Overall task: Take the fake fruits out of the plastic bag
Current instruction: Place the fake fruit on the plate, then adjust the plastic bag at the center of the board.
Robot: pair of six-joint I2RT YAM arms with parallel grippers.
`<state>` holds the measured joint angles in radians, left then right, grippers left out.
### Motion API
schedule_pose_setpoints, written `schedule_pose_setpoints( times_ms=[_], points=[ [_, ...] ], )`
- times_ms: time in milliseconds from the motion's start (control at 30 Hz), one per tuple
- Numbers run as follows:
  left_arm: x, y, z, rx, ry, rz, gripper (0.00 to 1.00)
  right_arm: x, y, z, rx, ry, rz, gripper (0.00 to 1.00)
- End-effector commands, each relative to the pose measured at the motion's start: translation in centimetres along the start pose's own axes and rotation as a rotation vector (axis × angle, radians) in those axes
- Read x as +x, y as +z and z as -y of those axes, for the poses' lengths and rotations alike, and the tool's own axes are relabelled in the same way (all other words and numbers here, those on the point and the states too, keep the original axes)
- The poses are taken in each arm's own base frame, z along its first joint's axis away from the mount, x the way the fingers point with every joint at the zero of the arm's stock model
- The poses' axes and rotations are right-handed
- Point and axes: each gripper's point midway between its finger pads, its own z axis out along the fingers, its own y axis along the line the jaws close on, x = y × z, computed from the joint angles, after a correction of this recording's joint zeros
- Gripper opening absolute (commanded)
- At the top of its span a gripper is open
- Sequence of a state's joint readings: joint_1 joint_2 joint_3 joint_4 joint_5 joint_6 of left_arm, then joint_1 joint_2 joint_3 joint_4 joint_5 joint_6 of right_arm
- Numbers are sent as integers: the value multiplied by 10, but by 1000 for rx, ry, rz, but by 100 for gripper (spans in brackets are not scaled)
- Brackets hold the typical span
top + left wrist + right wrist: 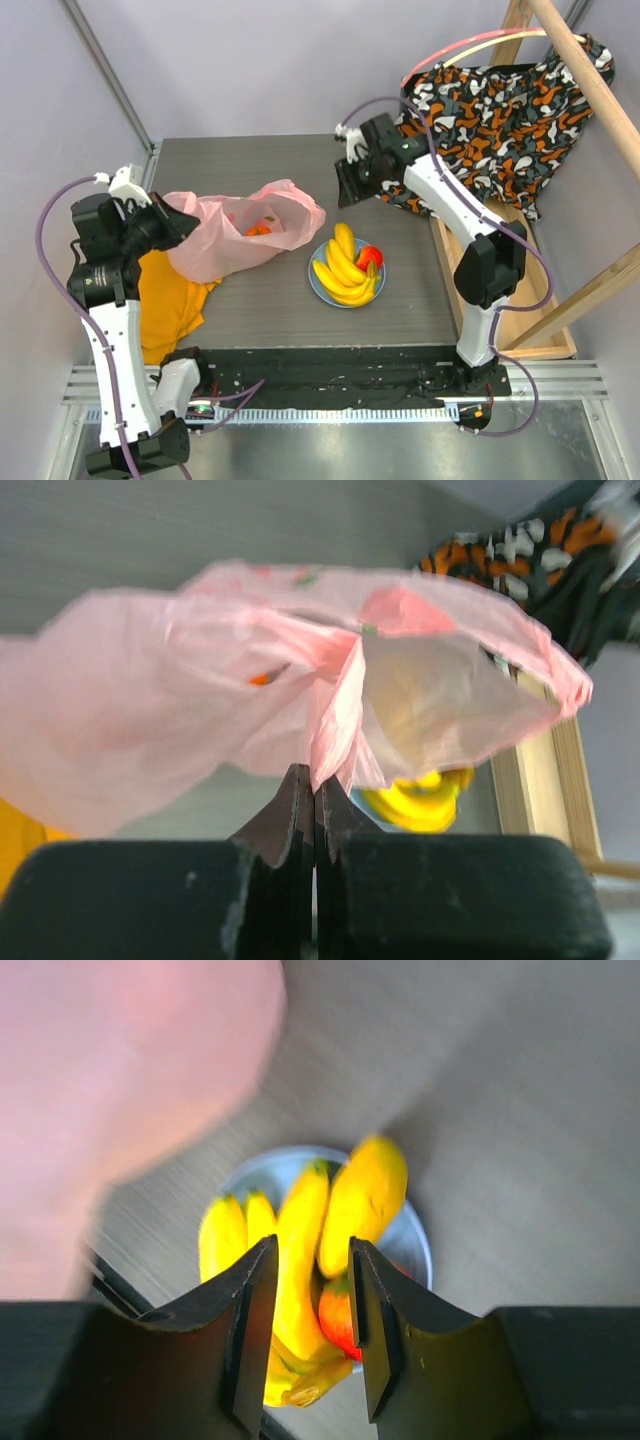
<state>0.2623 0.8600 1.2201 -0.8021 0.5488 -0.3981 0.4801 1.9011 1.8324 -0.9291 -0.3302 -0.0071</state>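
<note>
Top external: plastic bag [215,245] near table's [260,165] left edge

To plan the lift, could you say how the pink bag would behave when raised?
Probably floppy: the bag drapes in folds from the left gripper. Likely light, being thin and see-through. The orange fruit inside may roll out.

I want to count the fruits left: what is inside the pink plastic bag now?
Through the plastic bag an orange fruit shows. Its folds may cover more; that cannot be seen.
</note>
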Motion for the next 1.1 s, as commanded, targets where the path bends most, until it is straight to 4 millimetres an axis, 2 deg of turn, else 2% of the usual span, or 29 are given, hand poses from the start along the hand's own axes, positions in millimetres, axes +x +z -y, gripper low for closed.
schedule_pose_setpoints(
  times_ms=[0,67,100,133,200,233,267,300,333,367,433,533,667,767,800,833,867,900,967,1000,1033,1067],
  points=[
    [53,-21,13,60,-76,-223,0,-105,-99,-54,-126,-190,405,40],
    [67,-30,16,63,-103,-272,0,-130,-129,-78,-195,-248,542,39],
    [71,-31,17,68,-110,-281,0,-132,-151,-98,-255,-270,594,39],
    [72,-32,17,68,-111,-282,0,-132,-156,-116,-301,-301,616,42],
    [73,-34,17,64,-103,-270,0,-129,-160,-139,-345,-365,637,53],
    [72,-34,16,57,-100,-265,0,-116,-151,-156,-362,-394,592,64],
    [71,-34,16,58,-92,-262,0,-108,-144,-159,-360,-404,562,72],
    [69,-35,17,58,-85,-253,0,-101,-137,-162,-354,-407,539,87],
    [69,-36,18,60,-83,-252,0,-95,-139,-161,-337,-411,532,96],
    [68,-36,18,61,-76,-245,0,-84,-127,-157,-332,-403,496,99],
    [66,-37,19,66,-63,-237,0,-75,-129,-154,-320,-417,486,100],
    [67,-37,18,62,-61,-233,0,-60,-120,-152,-307,-452,444,100],
    [66,-35,18,69,-64,-224,0,-49,-88,-127,-136,-474,357,100],
    [63,-31,18,79,-61,-217,0,-49,-72,-121,-119,-470,325,100],
    [61,-30,19,89,-58,-212,0,-50,-59,-121,-128,-471,304,93],
    [58,-28,21,98,-51,-203,0,-52,-56,-120,-126,-473,299,85],
    [48,-23,22,115,-42,-179,0,-65,-61,-120,-114,-476,331,78],
    [43,-20,26,139,-39,-173,0,-72,-51,-112,-85,-443,329,61],
    [24,-3,25,160,-23,-161,0,-105,-63,-108,-73,-416,419,41],
    [6,1,30,170,4,-136,0,-116,-56,-99,-63,-382,429,30],
    [-6,7,30,173,26,-123,0,-133,-59,-84,-36,-358,472,17],
    [-15,15,31,177,36,-123,0,-155,-75,-80,-18,-352,538,15]
  ],
)
